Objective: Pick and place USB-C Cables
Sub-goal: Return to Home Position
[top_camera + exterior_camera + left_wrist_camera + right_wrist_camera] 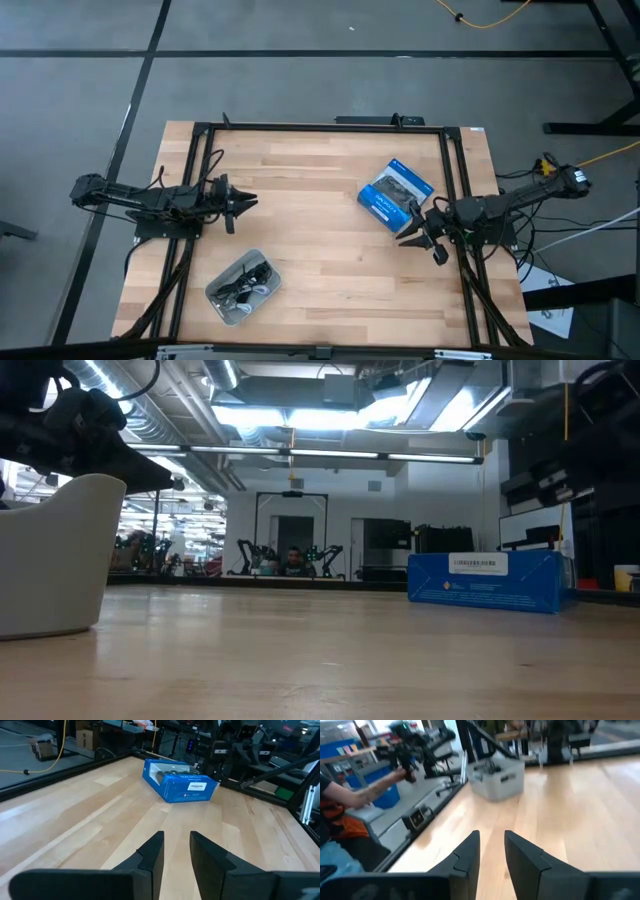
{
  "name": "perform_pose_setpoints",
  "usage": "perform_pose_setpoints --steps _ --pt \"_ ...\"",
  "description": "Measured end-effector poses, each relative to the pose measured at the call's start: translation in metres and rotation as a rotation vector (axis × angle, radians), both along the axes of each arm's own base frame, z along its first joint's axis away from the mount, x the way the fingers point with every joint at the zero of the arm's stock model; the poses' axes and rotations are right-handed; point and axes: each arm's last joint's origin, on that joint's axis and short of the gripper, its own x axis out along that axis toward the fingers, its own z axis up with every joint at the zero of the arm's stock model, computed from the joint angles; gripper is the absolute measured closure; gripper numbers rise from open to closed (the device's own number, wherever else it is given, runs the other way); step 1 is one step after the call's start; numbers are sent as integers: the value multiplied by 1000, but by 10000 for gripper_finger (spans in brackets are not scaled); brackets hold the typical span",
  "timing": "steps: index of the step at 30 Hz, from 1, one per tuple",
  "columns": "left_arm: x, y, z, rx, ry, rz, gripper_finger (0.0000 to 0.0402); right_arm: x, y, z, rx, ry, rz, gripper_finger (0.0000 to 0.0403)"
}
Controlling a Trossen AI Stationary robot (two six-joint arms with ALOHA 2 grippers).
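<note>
The USB-C cables (244,285), dark and silvery bundles, lie inside a small pale bin (222,297) near the table's near-left part. The right wrist view shows the bin (497,780) far ahead, with dark cable (491,768) at its rim. My left gripper (247,201) hovers at the table's left side, open and holding nothing, pointing toward the blue box (180,782). My right gripper (418,240) hovers at the right side, just near of the blue box (395,193), open and holding nothing. The low view shows the bin (50,555) and the box (487,582) standing on the table.
The blue-and-black packaged box lies flat on the table's right half. A black frame (320,127) runs along the far, left and right edges. Bare wood (320,230) spreads between the arms. A person's arm (360,795) shows beyond the table in the right wrist view.
</note>
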Motion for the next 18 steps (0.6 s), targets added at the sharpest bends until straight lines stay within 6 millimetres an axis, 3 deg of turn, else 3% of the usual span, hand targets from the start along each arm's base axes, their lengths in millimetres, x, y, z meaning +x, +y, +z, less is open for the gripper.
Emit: perform_pose_setpoints --steps 5,18 --pt "0 0 0 -8 0 -9 315 -8 -2 -4 2 44 0 309" --pt "1 -3 0 -23 2 -95 315 -22 -8 7 -87 -46 -21 309"
